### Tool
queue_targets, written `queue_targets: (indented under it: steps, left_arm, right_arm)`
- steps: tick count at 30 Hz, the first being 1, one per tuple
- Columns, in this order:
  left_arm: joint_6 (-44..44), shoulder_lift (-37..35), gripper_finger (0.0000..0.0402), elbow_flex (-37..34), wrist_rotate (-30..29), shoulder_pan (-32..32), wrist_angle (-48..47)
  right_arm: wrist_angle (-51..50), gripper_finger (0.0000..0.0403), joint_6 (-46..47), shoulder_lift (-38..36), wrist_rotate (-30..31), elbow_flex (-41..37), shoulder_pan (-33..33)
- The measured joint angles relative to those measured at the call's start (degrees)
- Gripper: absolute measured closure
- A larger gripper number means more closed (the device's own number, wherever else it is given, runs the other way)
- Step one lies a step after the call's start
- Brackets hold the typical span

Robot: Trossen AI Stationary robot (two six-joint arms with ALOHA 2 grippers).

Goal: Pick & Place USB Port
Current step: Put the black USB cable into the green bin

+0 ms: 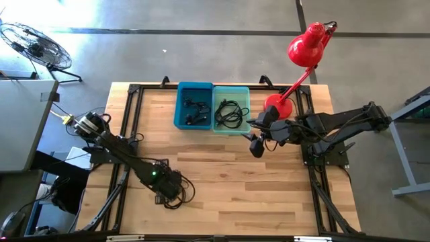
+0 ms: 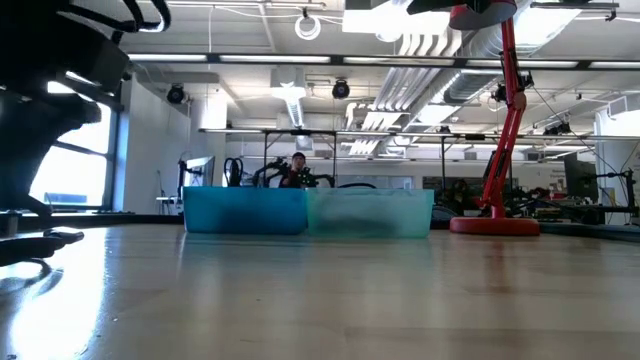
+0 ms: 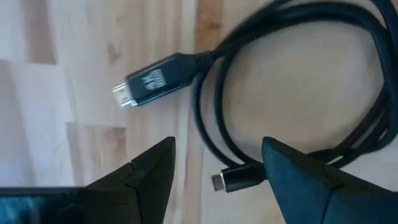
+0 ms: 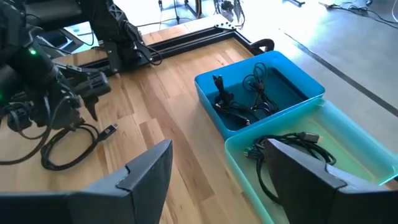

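A black USB cable [image 3: 292, 74] lies coiled on the wooden table near its front left, also seen as a loop in the high view [image 1: 183, 192]. One plug [image 3: 146, 84] points away from the coil and a smaller plug [image 3: 237, 180] lies beside it. My left gripper [image 3: 219, 142] hangs open, pointing down just above the coil, its fingers on either side of a strand and the small plug. My right gripper [image 4: 219, 144] is open in the air beside the teal bin [image 1: 232, 107], holding nothing.
A blue bin [image 1: 193, 104] and the teal bin [image 4: 348, 155] stand side by side at the table's far edge, each holding black cables. A red desk lamp [image 1: 279, 104] stands at the far right. Bare wood lies between the coil and the bins.
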Motion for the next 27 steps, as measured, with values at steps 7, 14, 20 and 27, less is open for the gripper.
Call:
queue_targets:
  steps: [7,14,20,27]
  left_arm:
    - [4.79,2.14,0.0167,-0.03,4.07,4.23,1.02]
    - [8.68,1.99,0.0167,-4.68,13.11,8.29,7.73]
    - [8.60,1.52,0.0167,-10.21,13.91,8.62,13.35]
    - [6.17,1.52,0.0236,-11.56,10.95,8.62,13.82]
  right_arm:
    - [-0.24,0.0155,0.04,0.00,-1.71,0.00,0.00]
    - [-0.35,0.0155,1.26,0.00,-3.99,0.00,0.00]
    - [-0.57,0.0155,1.97,0.00,-4.60,0.00,0.70]
    - [-0.60,0.0155,1.67,0.00,-4.38,0.00,1.49]
